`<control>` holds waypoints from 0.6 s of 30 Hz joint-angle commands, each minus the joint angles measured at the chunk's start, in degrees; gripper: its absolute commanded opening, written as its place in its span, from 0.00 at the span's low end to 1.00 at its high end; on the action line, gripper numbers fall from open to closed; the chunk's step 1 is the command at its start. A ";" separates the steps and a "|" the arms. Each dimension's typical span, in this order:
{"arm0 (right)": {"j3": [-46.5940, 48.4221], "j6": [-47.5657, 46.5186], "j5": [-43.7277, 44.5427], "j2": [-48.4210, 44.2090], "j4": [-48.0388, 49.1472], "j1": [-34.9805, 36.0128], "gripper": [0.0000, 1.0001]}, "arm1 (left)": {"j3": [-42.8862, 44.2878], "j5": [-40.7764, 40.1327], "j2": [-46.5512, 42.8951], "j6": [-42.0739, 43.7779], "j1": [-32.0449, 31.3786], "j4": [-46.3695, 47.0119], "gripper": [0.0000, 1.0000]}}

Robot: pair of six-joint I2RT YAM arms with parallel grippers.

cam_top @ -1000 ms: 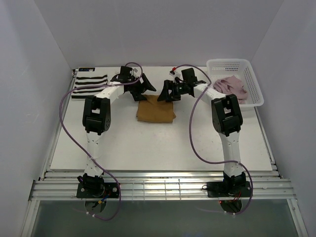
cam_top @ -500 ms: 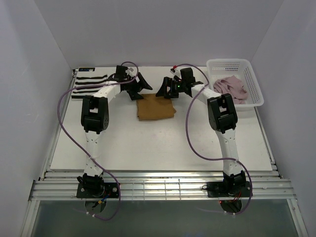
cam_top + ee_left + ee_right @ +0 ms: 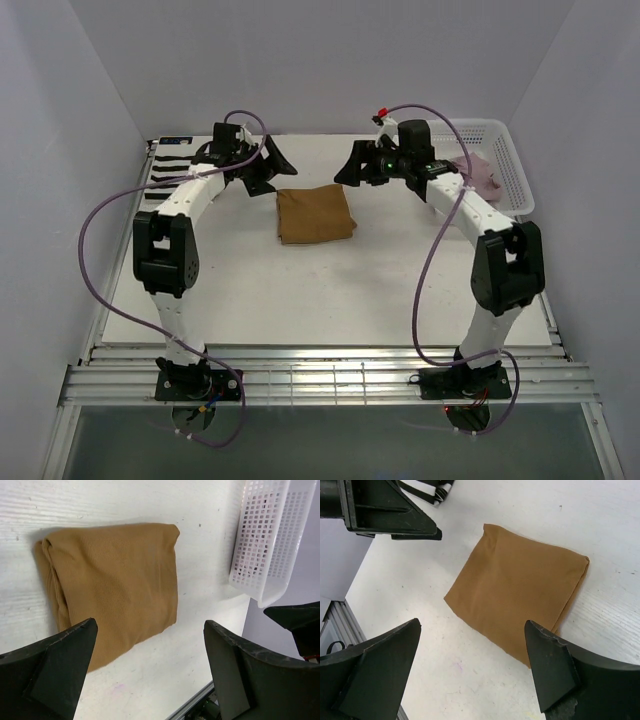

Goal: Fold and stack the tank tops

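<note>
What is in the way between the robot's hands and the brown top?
Nothing that shows. The folded brown top lies flat on the table. The left gripper and right gripper hang open near its far edge, not touching it, and both wrist cameras see it uncovered.

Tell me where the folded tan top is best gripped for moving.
Probably the tan top at its bunched layered edge, coming in low from that side: the top lies flat, and all layers meet there, so one pinch should keep the fold together.
</note>
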 commanded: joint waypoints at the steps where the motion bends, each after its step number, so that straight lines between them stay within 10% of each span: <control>1: -11.84 -2.29 2.29 -6.09 0.35 -0.17 0.90 | -8.50 -3.94 -8.24 2.11 0.29 -0.29 0.98; 18: -32.20 -4.92 5.28 -27.02 -1.83 -0.17 0.90 | -16.79 -0.52 -0.96 5.98 0.11 4.55 0.98</control>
